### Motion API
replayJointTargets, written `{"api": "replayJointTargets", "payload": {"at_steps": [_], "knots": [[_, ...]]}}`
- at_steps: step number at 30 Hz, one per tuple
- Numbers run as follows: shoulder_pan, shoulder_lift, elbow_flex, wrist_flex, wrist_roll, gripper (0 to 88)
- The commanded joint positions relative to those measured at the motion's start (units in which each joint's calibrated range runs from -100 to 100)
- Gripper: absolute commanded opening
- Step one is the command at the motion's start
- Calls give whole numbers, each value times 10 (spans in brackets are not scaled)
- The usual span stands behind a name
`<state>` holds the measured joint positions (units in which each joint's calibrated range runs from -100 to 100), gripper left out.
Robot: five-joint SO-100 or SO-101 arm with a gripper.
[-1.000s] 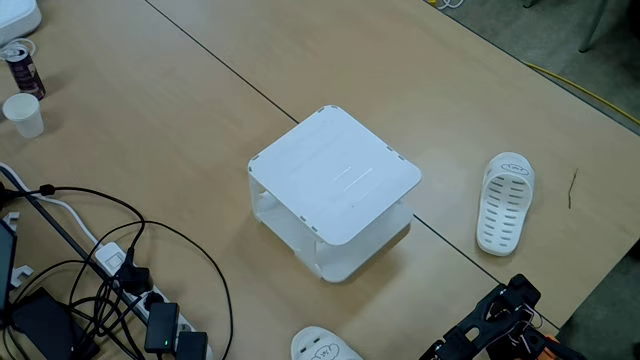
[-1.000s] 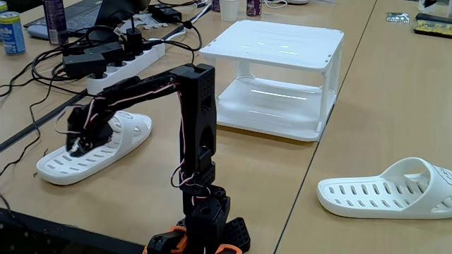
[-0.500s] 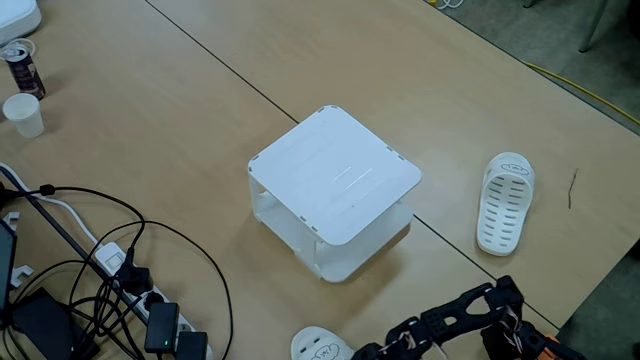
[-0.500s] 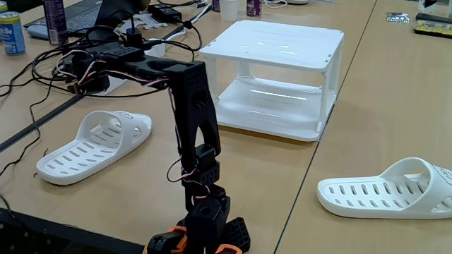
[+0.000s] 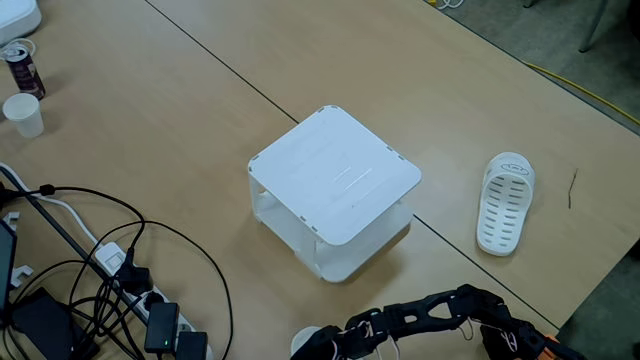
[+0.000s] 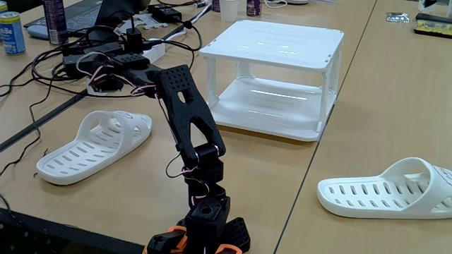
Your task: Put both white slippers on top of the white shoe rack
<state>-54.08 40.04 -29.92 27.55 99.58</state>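
The white shoe rack (image 5: 335, 180) (image 6: 272, 49) stands mid-table with a bare top. One white slipper (image 5: 505, 202) (image 6: 388, 192) lies alone to the right of the rack. The other white slipper (image 6: 88, 144) lies flat on the table at the left; in a fixed view only its tip (image 5: 303, 343) shows under the arm. My black arm reaches out over this slipper. The gripper (image 6: 99, 77) (image 5: 328, 345) hovers above its strap end, clear of it. Nothing hangs from it, and against the dark cables its jaws are hard to read.
Black cables and a power strip (image 6: 120, 67) (image 5: 160, 325) crowd the table left of the rack. A paper cup (image 5: 22, 113) and a can (image 5: 22, 68) stand far left, and a blue can (image 6: 10, 33) stands beyond the cables. The table edge runs well behind the right slipper.
The gripper rose from the left slipper's strap, and the arm stretched out and leaned farther over it. The slipper stayed on the table. Rack and right slipper are unmoved.
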Motion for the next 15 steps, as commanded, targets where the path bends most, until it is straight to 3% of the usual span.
{"api": "replayJointTargets", "payload": {"at_steps": [1, 9, 15], "knots": [[20, 12, -38, 5, 4, 7], [49, 43, 65, 8, 4, 7], [56, 12, 161, 101, 4, 7]]}}
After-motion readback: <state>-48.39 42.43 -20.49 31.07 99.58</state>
